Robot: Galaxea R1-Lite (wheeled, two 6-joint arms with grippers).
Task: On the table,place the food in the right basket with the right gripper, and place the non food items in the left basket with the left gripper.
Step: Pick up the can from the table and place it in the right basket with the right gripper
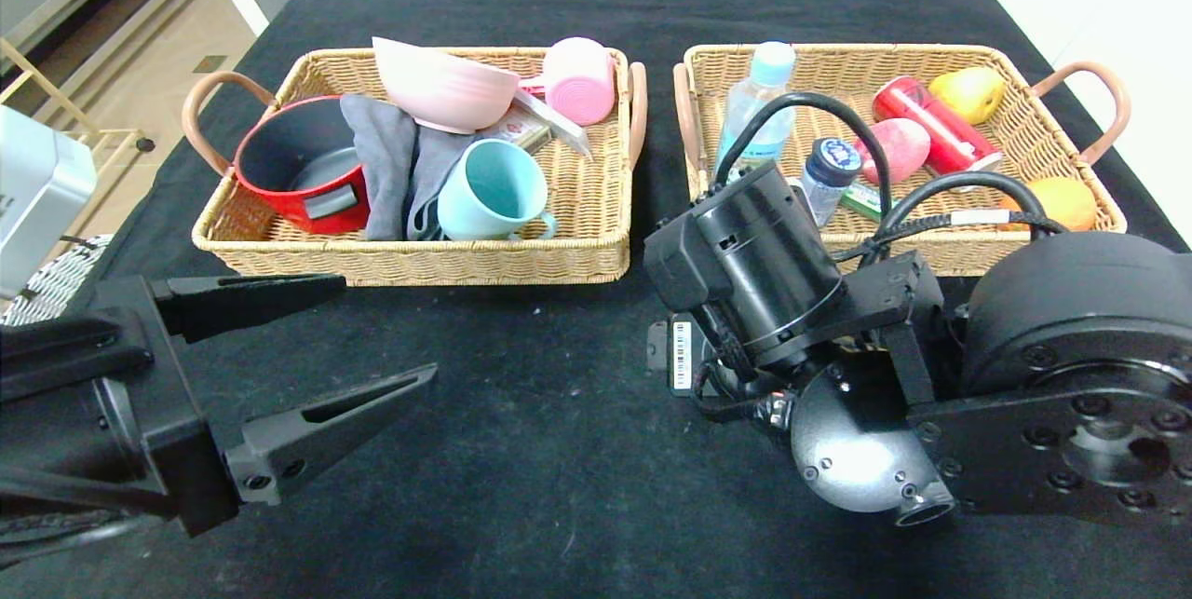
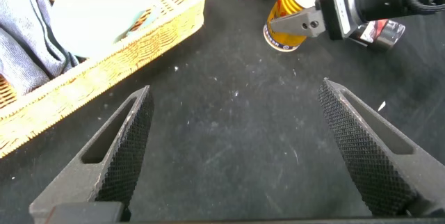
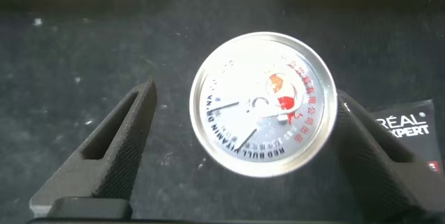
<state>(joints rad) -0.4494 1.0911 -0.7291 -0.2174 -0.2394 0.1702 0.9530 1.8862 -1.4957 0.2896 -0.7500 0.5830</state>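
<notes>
Right gripper [image 3: 243, 151], the black two-finger hand, points down at a slant over the black-cloth table [image 1: 521, 450] in front of the gap between the two baskets. Its jaws are spread and straddle the gold-yellow can [image 3: 263, 104] with the silver pull-tab top; the can stands upright between the fingers, one finger tight against its side, the other apart, not clenched. Black L'Oreal tube [image 3: 407, 126] lies just beyond that tight finger. Left gripper [image 1: 307, 366] hovers well above bare cloth, released, nothing between its fingers. Ahead of it sits the tan wicker left basket [image 1: 503, 259]; the twin right basket [image 1: 1015, 129] sits ahead of the right arm.
</notes>
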